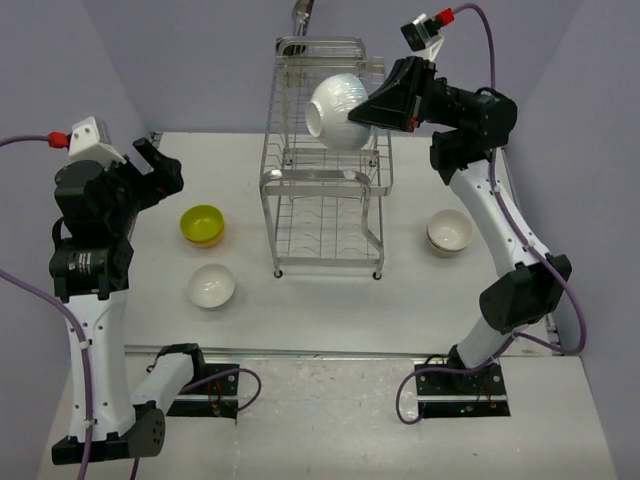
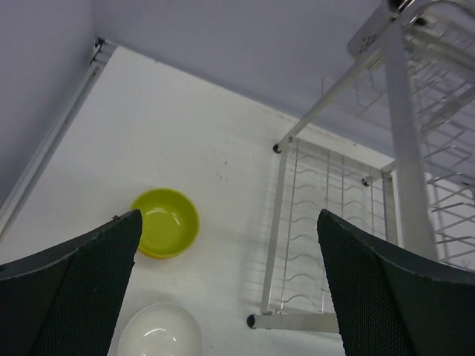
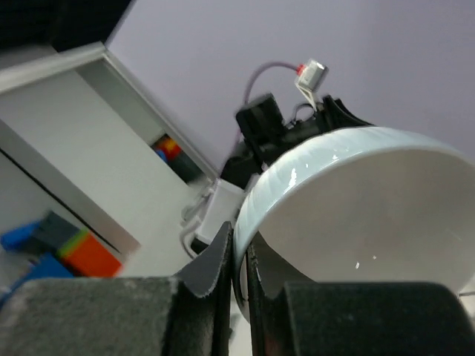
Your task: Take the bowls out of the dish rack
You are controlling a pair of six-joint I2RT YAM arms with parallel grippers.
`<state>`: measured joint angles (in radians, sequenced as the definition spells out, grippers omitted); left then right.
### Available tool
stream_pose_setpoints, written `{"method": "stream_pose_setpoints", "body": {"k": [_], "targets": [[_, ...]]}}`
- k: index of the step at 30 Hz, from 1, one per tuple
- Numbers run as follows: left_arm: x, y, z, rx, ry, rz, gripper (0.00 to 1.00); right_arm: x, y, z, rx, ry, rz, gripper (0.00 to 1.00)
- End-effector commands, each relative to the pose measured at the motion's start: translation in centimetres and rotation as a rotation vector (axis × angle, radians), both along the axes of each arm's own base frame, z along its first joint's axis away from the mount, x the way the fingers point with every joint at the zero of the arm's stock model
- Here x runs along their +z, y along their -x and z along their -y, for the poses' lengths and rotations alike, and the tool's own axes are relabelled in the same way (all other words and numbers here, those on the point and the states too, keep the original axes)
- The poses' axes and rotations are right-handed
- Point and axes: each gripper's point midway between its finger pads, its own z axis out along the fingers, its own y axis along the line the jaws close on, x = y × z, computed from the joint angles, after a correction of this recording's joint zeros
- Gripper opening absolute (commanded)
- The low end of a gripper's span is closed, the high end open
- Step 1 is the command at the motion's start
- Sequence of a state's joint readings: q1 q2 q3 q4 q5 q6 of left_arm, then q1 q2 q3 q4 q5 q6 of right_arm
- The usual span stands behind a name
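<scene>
The chrome wire dish rack (image 1: 326, 176) stands at the middle back of the table. My right gripper (image 1: 362, 112) is shut on the rim of a white bowl (image 1: 338, 112), which hangs tilted at the rack's upper tier. In the right wrist view the bowl (image 3: 356, 215) fills much of the right half of the frame, its rim pinched between the fingers of the right gripper (image 3: 239, 256). My left gripper (image 1: 160, 170) hovers open and empty, left of the rack. Below the left gripper (image 2: 230, 282) lie a lime green bowl (image 2: 165, 221), a white bowl (image 2: 159, 334) and the rack's lower tier (image 2: 275, 222).
On the table left of the rack, the lime green bowl (image 1: 202, 224) rests on an orange-yellow one, with a white bowl (image 1: 212, 286) nearer me. Right of the rack sits another white bowl (image 1: 449, 232). Purple walls close in the back and sides.
</scene>
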<state>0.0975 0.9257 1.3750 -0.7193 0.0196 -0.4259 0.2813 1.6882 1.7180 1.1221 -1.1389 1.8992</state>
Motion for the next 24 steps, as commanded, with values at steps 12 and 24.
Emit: {"method": "stream_pose_setpoints", "body": {"k": [12, 24], "targets": [[9.3, 9.5, 10.8, -0.596, 0.112, 0.229, 1.0, -3.5, 10.9, -6.5, -0.298, 0.479, 0.52, 0.0], [4.8, 14.2, 14.9, -0.863, 0.139, 0.177, 1.0, -23.4, 16.5, -8.0, -0.255, 1.115, 0.917, 0.0]]}}
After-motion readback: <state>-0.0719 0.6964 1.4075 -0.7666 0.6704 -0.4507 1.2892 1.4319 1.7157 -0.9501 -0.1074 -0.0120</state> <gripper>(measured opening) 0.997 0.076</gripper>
